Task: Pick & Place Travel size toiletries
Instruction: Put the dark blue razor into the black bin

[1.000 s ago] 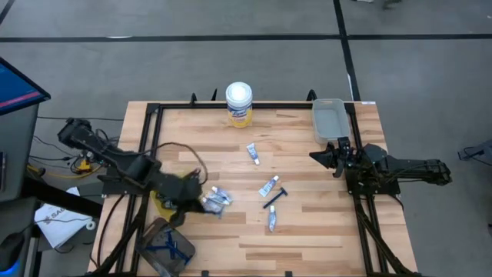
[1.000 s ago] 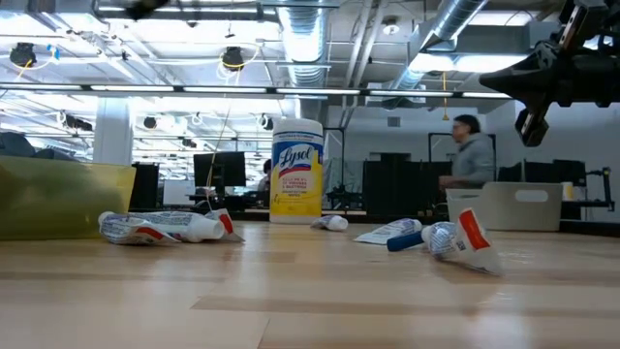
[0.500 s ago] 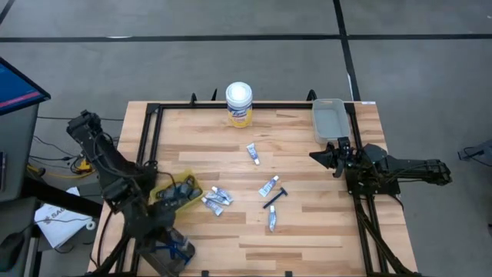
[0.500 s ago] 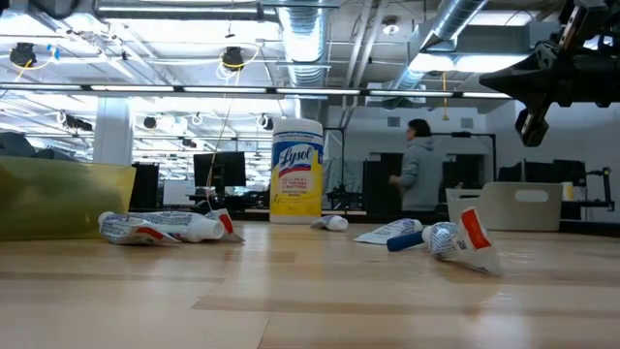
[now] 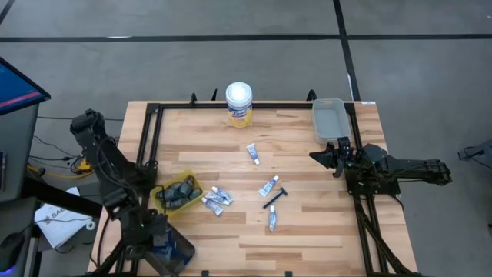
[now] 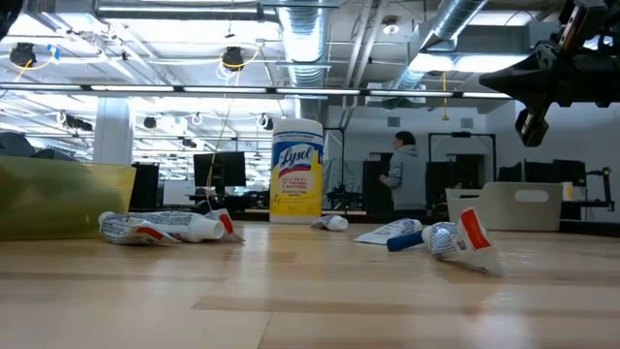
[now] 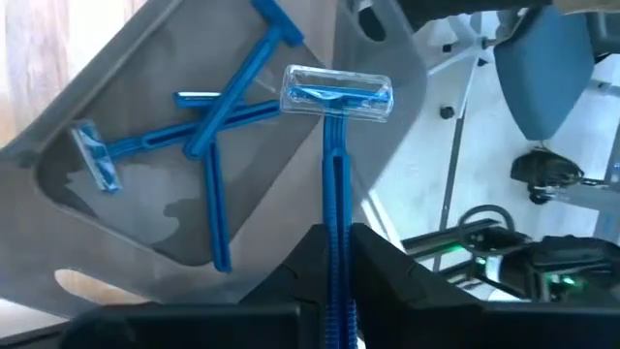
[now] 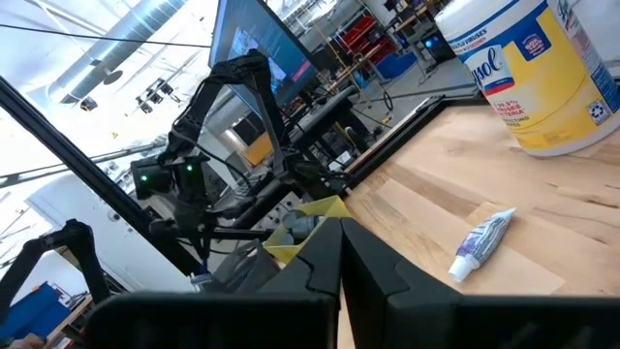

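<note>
Between the left pincer's (image 7: 334, 291) closed fingers sits a blue razor (image 7: 334, 165), clamped by its handle, hanging right over the grey tray (image 7: 145, 126) where other razors lie. This looks like the drop-off: next, open up and release. The right pincer (image 5: 336, 158), fingers together, waits beside the desk's (image 5: 307, 231) far bin.

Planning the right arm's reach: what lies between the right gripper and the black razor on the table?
In the high view, only bare wood separates the right gripper from the black razor.
</note>
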Controlling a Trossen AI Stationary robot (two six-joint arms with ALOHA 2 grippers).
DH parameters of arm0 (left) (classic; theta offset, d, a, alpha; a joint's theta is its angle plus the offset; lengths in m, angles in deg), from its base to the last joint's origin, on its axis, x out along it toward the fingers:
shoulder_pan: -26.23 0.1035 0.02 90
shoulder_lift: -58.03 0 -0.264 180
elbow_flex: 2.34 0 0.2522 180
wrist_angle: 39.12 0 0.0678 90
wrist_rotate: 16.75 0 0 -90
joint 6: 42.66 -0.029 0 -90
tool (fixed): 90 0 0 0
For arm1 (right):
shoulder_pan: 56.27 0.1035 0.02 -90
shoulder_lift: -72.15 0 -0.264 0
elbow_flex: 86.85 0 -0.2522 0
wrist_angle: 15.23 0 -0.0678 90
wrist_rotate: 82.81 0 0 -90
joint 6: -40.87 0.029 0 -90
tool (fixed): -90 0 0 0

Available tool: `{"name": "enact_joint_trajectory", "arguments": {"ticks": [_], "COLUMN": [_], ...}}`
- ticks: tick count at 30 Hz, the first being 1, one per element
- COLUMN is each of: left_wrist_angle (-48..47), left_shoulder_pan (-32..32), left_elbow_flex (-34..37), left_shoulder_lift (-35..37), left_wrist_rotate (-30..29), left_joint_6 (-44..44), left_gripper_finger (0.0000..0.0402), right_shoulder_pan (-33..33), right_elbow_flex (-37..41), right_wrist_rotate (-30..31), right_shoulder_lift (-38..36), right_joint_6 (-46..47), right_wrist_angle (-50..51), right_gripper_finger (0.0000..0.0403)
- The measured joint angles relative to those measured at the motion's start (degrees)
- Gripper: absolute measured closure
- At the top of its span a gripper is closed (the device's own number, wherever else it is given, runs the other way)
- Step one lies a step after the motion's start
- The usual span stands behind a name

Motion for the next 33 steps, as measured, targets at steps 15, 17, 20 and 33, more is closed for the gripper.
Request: {"name": "enact_joint_trajectory", "arguments": {"ticks": [15, 17, 20, 33], "left_wrist_angle": [12.2, 12.3, 13.2, 16.1], "left_shoulder_pan": [0.1, 0.3, 0.7, 1.3], "left_elbow_flex": [7.3, 7.3, 7.3, 7.3], "left_shoulder_lift": [-0.1, -0.8, -2.6, -10.8], "left_wrist_rotate": [3.3, 3.6, 6.1, 7.7], "left_joint_6": [-7.4, -10.7, -14.4, -21.2], "left_gripper_finger": [0.0375, 0.0374, 0.0372, 0.0369], "right_shoulder_pan": [0.0, 0.0, 0.0, 0.0], "right_elbow_flex": [0.0, 0.0, 0.0, 0.0], "right_wrist_rotate": [0.0, 0.0, 0.0, 0.0], "right_shoulder_lift": [0.0, 0.0, 0.0, 0.0], "right_joint_6": [0.0, 0.0, 0.0, 0.0], "right_wrist_angle": [0.0, 0.0, 0.0, 0.0], "right_gripper_finger": [0.0403, 0.0403, 0.0403, 0.0403]}}
